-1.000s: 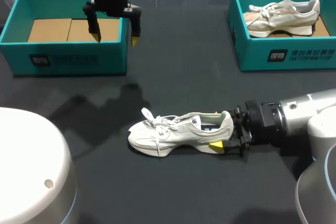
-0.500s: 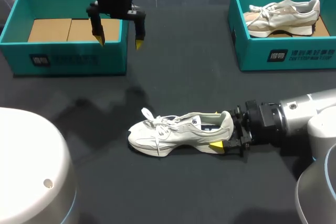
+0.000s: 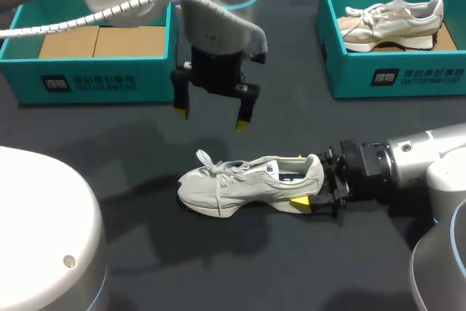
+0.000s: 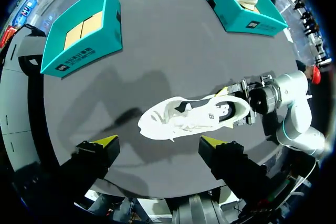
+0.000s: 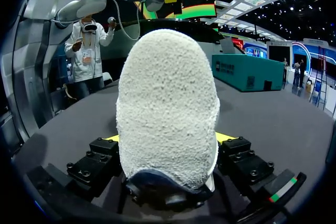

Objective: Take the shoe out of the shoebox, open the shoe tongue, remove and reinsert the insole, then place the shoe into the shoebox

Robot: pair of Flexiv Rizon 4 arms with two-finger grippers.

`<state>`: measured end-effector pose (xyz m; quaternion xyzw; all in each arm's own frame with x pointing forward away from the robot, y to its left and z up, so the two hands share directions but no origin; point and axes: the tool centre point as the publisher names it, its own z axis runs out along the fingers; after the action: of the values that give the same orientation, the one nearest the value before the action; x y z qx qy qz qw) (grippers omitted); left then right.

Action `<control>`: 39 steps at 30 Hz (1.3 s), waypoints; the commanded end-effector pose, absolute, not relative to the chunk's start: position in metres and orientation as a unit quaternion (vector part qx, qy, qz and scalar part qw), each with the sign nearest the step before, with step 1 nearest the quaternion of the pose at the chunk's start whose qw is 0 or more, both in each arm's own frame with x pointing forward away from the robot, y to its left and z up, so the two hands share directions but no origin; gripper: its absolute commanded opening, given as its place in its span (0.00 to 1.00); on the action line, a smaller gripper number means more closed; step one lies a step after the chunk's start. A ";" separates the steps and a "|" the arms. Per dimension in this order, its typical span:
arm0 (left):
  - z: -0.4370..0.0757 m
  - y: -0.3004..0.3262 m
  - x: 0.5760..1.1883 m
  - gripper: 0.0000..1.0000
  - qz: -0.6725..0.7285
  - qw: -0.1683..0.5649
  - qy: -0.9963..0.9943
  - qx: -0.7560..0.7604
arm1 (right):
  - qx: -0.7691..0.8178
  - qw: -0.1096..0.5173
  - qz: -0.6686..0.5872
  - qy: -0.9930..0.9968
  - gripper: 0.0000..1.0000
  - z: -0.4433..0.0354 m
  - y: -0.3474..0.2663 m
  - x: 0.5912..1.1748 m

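A white sneaker [image 3: 247,182] lies on its sole on the dark table, toe pointing left. My right gripper [image 3: 314,191] is shut on its heel [image 5: 168,103], with a yellow tip pressed against each side. My left gripper [image 3: 210,119] hangs open just above and behind the sneaker's laces, fingers spread wide and nothing between them. In the left wrist view the sneaker [image 4: 191,116] lies ahead of that gripper [image 4: 158,141], apart from it. The teal shoebox [image 3: 91,81] at the back left holds only brown cardboard.
A second teal box [image 3: 393,74] at the back right holds a beige sneaker [image 3: 393,23]. My left arm's body [image 3: 218,5] stretches over the table's back middle. Bare dark table lies in front of the white sneaker.
My left gripper has left the back-left shoebox and travelled right and forward to hover by the sneaker, still open. The right gripper and sneaker have not moved.
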<state>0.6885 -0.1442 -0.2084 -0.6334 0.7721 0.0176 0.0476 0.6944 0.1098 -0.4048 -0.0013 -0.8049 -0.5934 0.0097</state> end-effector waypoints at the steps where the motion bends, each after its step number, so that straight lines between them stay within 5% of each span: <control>1: -0.228 -0.170 0.679 1.00 0.029 0.046 0.779 -0.625 | -0.002 0.010 -0.591 -0.806 0.00 -0.405 0.112 0.692; 39: -0.307 -0.240 0.688 1.00 0.122 0.023 0.732 -0.670 | -0.002 0.010 -0.591 -0.806 0.00 -0.405 0.112 0.692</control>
<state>0.6851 -0.2234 -0.2985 -0.6721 0.7334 0.1010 0.0115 0.6944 0.1098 -0.4048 -0.0013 -0.8049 -0.5933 0.0097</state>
